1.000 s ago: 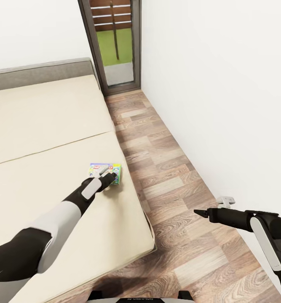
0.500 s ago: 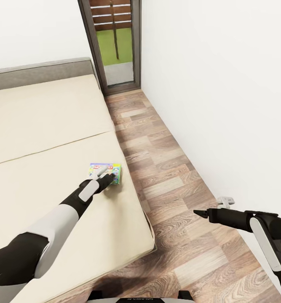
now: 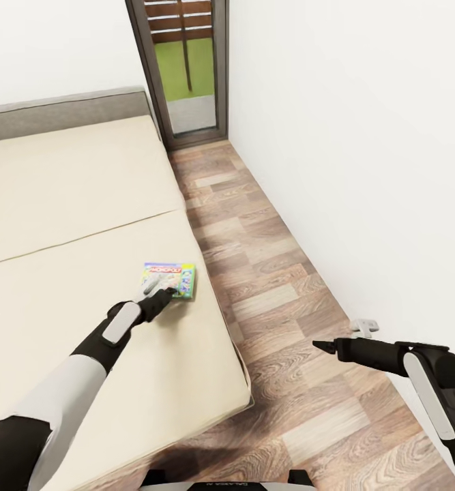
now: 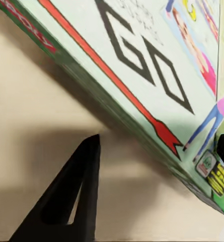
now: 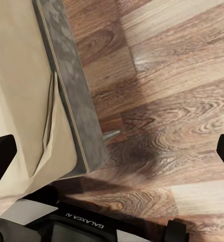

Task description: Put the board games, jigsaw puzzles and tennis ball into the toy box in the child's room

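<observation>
Head view: a Monopoly board game (image 3: 169,279) lies flat on the beige bed (image 3: 70,225) near its floor-side edge. The left gripper (image 3: 160,297) sits at the box's near edge, its fingers (image 4: 66,201) spread wide and holding nothing, one beside the box's side. The right gripper (image 3: 323,346) hangs over the wood-plank floor (image 3: 268,273), its fingers parted and empty, near the white wall (image 3: 363,136).

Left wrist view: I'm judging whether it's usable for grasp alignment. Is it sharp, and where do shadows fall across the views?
Left wrist view: the Monopoly box fills the frame close up, print slightly soft, casting a dark shadow on the mattress. Head view: even, glare-free light, faint shadow under the left end effector. Right wrist view: dark patch on the wood floor beside the bed frame.
</observation>
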